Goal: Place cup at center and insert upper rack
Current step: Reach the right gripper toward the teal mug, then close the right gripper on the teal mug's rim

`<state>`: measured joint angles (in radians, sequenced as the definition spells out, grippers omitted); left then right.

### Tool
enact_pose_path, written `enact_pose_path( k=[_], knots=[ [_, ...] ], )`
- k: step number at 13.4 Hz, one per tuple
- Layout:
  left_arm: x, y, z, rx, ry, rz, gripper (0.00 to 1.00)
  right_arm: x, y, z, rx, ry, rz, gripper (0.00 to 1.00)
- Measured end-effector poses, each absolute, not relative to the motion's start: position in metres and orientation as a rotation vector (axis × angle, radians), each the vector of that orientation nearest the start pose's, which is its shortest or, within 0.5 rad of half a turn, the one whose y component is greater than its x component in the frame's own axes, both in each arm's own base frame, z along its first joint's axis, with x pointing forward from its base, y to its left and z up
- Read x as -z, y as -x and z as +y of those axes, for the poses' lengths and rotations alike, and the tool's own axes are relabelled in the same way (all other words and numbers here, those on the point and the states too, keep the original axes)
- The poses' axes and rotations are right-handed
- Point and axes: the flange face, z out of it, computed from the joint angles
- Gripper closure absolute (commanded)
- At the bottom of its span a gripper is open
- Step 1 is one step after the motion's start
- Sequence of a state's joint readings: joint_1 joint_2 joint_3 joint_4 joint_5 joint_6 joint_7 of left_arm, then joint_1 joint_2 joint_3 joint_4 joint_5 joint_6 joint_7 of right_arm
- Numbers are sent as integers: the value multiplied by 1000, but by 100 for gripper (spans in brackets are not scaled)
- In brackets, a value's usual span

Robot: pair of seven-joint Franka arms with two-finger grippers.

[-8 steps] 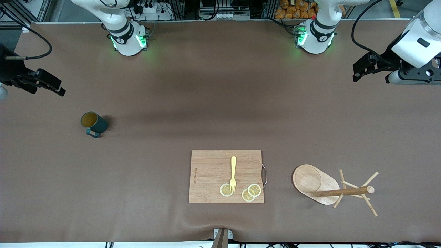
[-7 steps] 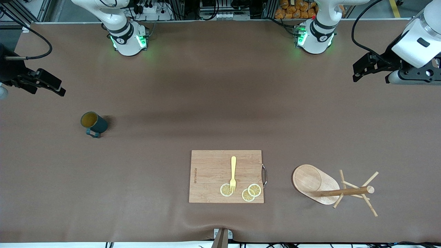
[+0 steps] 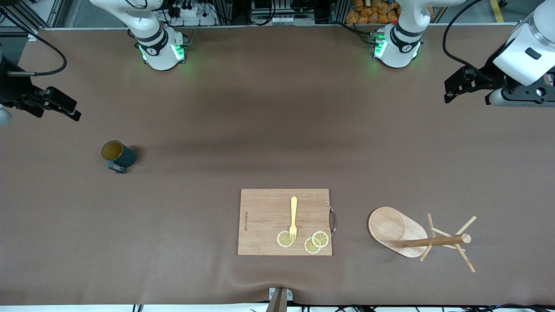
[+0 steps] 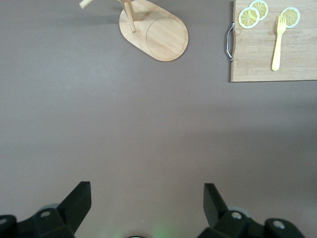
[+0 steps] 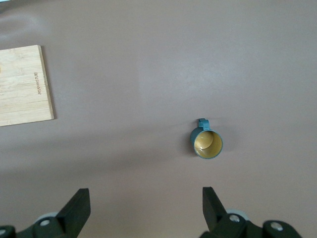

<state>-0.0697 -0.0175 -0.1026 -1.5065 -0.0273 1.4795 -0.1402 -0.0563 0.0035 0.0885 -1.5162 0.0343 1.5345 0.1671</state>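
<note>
Brown desk (image 3: 260, 121) | cup (image 3: 118, 156) upright toward right arm's end, below right pincer (image 3: 65, 108), fingers apart, the nearer arm | mug tree (image 3: 416, 236) toward left arm's end | left pincer (image 3: 453, 89) spread, waiting

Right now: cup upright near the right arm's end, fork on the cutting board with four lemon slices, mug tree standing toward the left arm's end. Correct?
One error: the cutting board holds three lemon slices, not four, as the front view shows. The cup, fork and mug tree are as stated.
</note>
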Motion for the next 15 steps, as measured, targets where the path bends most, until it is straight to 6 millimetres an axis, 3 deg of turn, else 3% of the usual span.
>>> enact_pose_path(
  k=[3,8,12,15],
  knots=[
    [-656,-531,-97,-24,3164,63,0,-621,-561,19,-67,3102,210,0],
    [-655,-530,-98,-31,3162,127,0,-539,-579,9,-205,3102,240,0],
    [-655,-530,-99,-35,3161,131,0,-492,-577,4,-259,3101,255,0],
    [-655,-529,-101,-37,3161,137,0,-442,-570,-2,-277,3098,277,0]
  ],
)
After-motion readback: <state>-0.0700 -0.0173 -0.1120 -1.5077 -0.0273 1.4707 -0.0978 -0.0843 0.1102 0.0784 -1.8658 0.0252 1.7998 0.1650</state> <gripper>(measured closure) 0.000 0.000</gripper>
